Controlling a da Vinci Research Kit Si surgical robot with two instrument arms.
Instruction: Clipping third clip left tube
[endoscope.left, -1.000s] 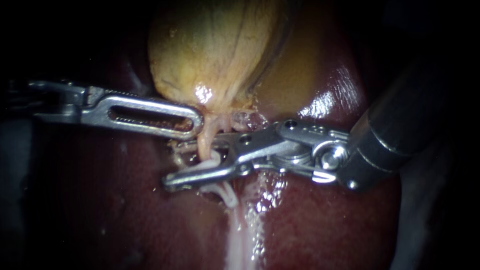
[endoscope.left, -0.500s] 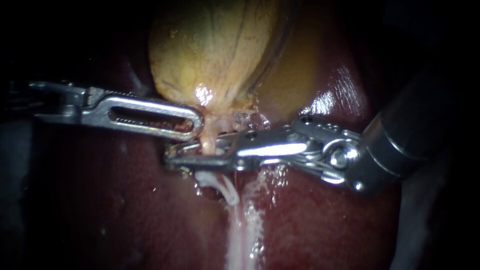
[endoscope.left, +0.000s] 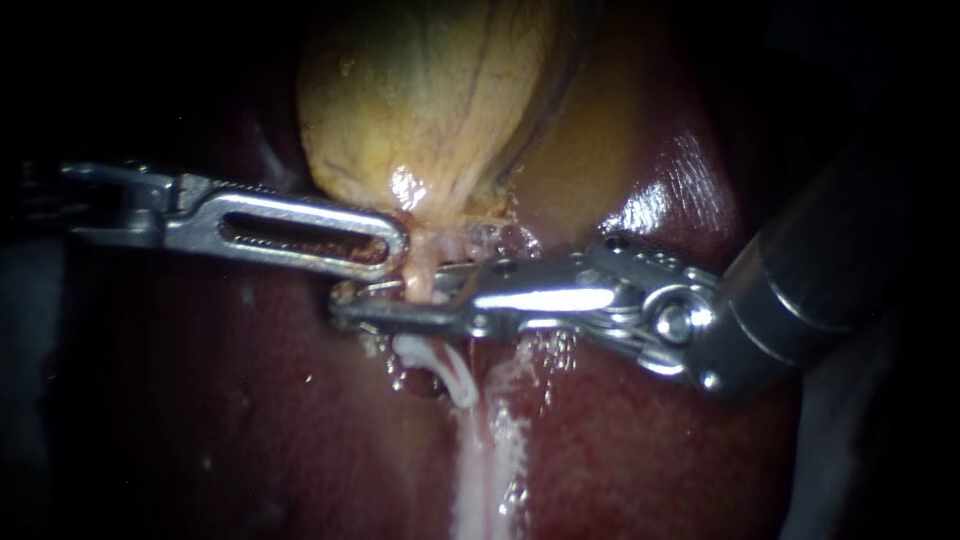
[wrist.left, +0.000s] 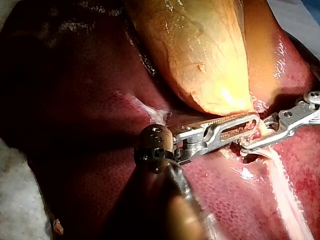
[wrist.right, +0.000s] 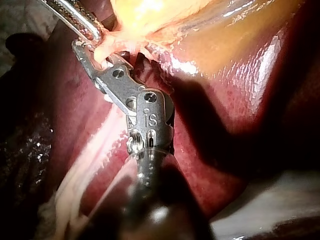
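Note:
The yellow gallbladder (endoscope.left: 430, 100) lies on the dark red liver (endoscope.left: 250, 420). My left instrument (endoscope.left: 397, 246) comes in level, its slotted jaws shut on the tissue at the gallbladder's neck. From there a pale pink tube (endoscope.left: 418, 278) runs down. My right instrument (endoscope.left: 345, 306) reaches across it, jaws shut on the tube from both sides. Below them, white clip-like pieces (endoscope.left: 445, 368) sit on the tube. In the left wrist view my left instrument (wrist.left: 254, 121) holds the neck, with my right instrument (wrist.left: 248, 148) just beyond. The right wrist view shows my right instrument (wrist.right: 85, 54) on the tube.
A whitish band (endoscope.left: 485, 470) runs down the liver below the tube. A glossy wet patch of liver (endoscope.left: 670, 190) lies above my right instrument's wrist. Pale cloth (wrist.left: 20, 200) edges the liver in the left wrist view.
A second ago my right instrument's jaws stood open around the tube; they have since shut on it and lie flatter. My left instrument has held still.

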